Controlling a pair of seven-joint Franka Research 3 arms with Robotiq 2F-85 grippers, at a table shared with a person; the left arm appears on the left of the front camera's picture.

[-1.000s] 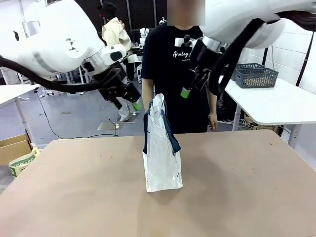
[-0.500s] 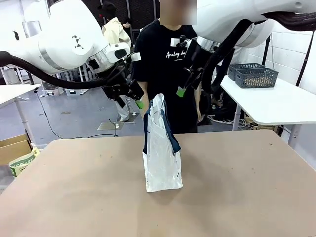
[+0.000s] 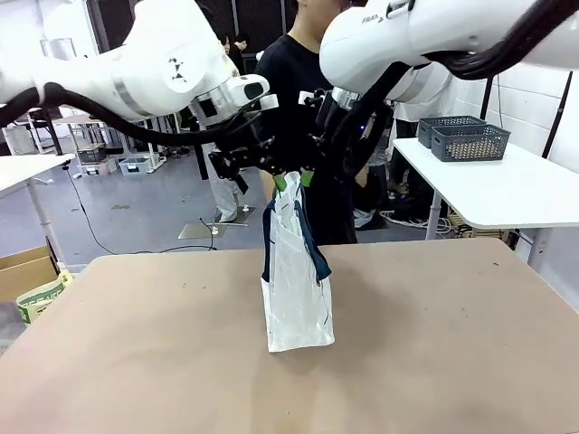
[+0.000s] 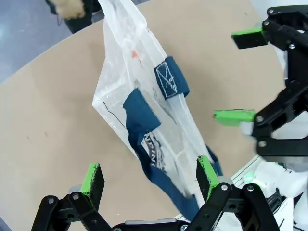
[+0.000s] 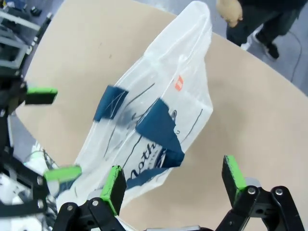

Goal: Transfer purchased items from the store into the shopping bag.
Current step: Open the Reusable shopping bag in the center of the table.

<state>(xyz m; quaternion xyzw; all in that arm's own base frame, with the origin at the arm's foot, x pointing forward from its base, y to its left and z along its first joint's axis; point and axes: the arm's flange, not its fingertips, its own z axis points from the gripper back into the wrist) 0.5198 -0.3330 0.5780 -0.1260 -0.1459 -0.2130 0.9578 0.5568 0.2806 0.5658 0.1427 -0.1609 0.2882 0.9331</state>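
The shopping bag (image 3: 297, 271), translucent white with navy handles, stands upright in the middle of the tan table (image 3: 136, 362). My left gripper (image 3: 268, 176) hangs open just above the bag's top from the left. Just right of it, my right gripper (image 3: 314, 172) is open too. In the left wrist view the bag (image 4: 144, 110) lies beyond my open left gripper (image 4: 150, 175), with the right gripper (image 4: 240, 77) at the right edge. From the right wrist, the bag (image 5: 159, 120) sits ahead of the open right gripper (image 5: 173, 182), the left gripper (image 5: 50, 132) opposite. The purchased items are out of view.
A person in a black T-shirt (image 3: 303, 90) stands at the far side behind the bag, one hand (image 5: 230, 10) near the table edge. Dark grey baskets (image 3: 469, 140) sit on a white side table at the right. A cardboard box (image 3: 23, 271) lies left of the table.
Both arms have swung inward and now meet above the bag's top. The person has shifted left behind them. The bag has not moved.
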